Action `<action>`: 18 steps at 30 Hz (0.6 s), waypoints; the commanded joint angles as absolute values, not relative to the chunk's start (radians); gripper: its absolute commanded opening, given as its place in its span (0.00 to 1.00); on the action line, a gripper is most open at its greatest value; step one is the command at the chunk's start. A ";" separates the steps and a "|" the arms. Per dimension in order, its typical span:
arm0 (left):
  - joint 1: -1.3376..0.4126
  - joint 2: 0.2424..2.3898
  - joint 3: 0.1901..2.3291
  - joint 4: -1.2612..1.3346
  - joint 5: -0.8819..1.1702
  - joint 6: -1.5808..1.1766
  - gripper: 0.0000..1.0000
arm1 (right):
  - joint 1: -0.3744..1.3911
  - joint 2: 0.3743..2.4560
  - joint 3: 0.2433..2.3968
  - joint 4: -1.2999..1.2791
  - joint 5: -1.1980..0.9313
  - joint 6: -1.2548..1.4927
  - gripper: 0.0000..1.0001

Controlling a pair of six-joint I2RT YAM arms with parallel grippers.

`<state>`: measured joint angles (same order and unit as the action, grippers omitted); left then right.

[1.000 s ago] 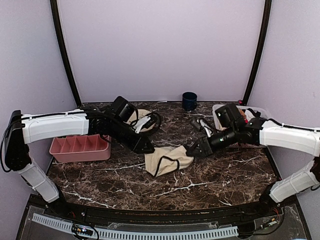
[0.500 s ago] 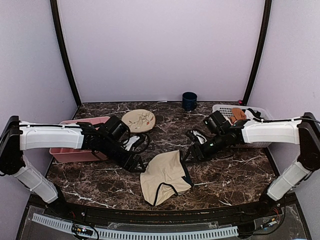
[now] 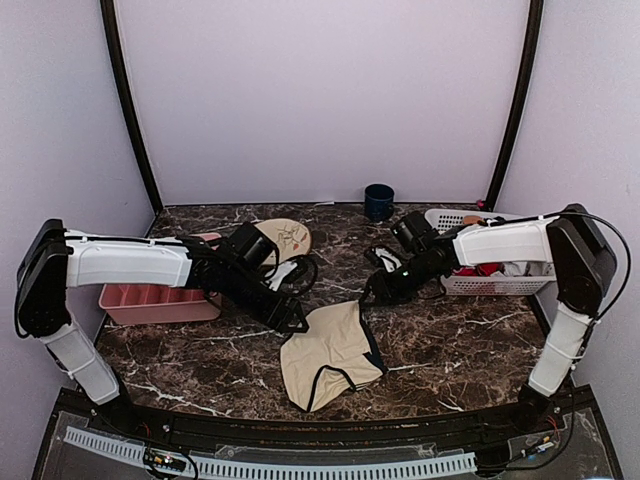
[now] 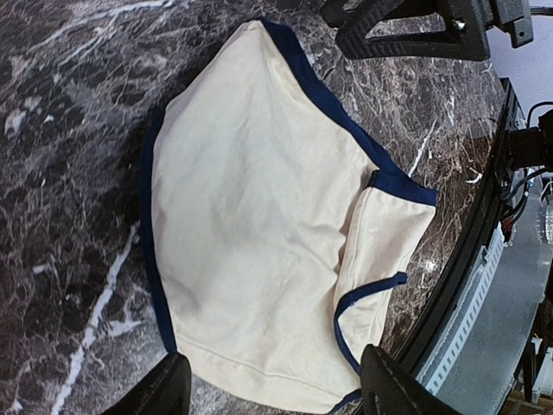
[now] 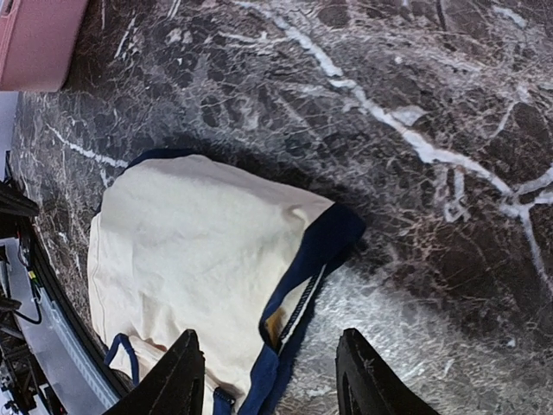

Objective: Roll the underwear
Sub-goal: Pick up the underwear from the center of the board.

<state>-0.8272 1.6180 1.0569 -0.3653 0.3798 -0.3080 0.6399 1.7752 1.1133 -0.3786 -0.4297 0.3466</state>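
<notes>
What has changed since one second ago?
The left hand and right hand let go of the cream fabric underwear with dark trim and opened. Bunched between them before, it now lies spread flat, nearer the front. The pink plastic tray and dark blue cup stayed.

surface: dark marble table (image 3: 450,345) | on it: underwear (image 3: 330,350) flat, pink tray (image 3: 150,300), plate (image 3: 290,235), dark mug (image 3: 378,202) (likely), white basket (image 3: 490,284)
</notes>
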 commanded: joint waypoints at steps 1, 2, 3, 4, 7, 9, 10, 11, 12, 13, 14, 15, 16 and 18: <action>-0.822 1.652 1.114 -0.361 0.410 -0.255 0.70 | 0.611 1.834 1.183 -0.379 -0.418 0.295 0.51; -0.822 1.653 1.113 -0.357 0.412 -0.255 0.70 | 0.609 1.853 1.203 -0.388 -0.421 0.278 0.51; -0.821 1.656 1.112 -0.354 0.412 -0.254 0.70 | 0.610 1.871 1.218 -0.397 -0.425 0.263 0.51; -0.821 1.657 1.112 -0.352 0.412 -0.253 0.70 | 0.609 1.886 1.230 -0.398 -0.434 0.252 0.50; -0.814 1.659 1.118 -0.350 0.414 -0.256 0.70 | 0.608 1.924 1.252 -0.384 -0.477 0.240 0.47; -0.809 1.657 1.120 -0.350 0.411 -0.260 0.70 | 0.607 1.950 1.266 -0.378 -0.493 0.234 0.46; -0.807 1.653 1.119 -0.350 0.409 -0.263 0.70 | 0.608 1.966 1.268 -0.377 -0.497 0.230 0.46; -0.805 1.651 1.116 -0.349 0.407 -0.266 0.70 | 0.608 1.980 1.269 -0.377 -0.499 0.225 0.46; -0.803 1.649 1.113 -0.348 0.405 -0.268 0.70 | 0.608 1.993 1.272 -0.378 -0.508 0.219 0.44; -0.802 1.646 1.110 -0.348 0.402 -0.270 0.70 | 0.608 2.008 1.277 -0.381 -0.521 0.212 0.42; -0.801 1.643 1.107 -0.349 0.399 -0.272 0.70 | 0.608 2.021 1.284 -0.388 -0.534 0.206 0.37; -0.799 1.639 1.103 -0.349 0.395 -0.276 0.70 | 0.609 2.034 1.299 -0.403 -0.545 0.195 0.27; -0.797 1.634 1.098 -0.347 0.391 -0.279 0.70 | 0.608 2.039 1.318 -0.423 -0.548 0.186 0.16; -0.786 1.616 1.086 -0.343 0.379 -0.292 0.70 | 0.608 2.027 1.372 -0.454 -0.561 0.181 0.00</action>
<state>-0.8021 1.6592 1.0969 -0.3489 0.3985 -0.2745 0.6079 2.0186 1.2877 -0.4019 -0.5152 0.2111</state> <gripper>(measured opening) 0.696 0.145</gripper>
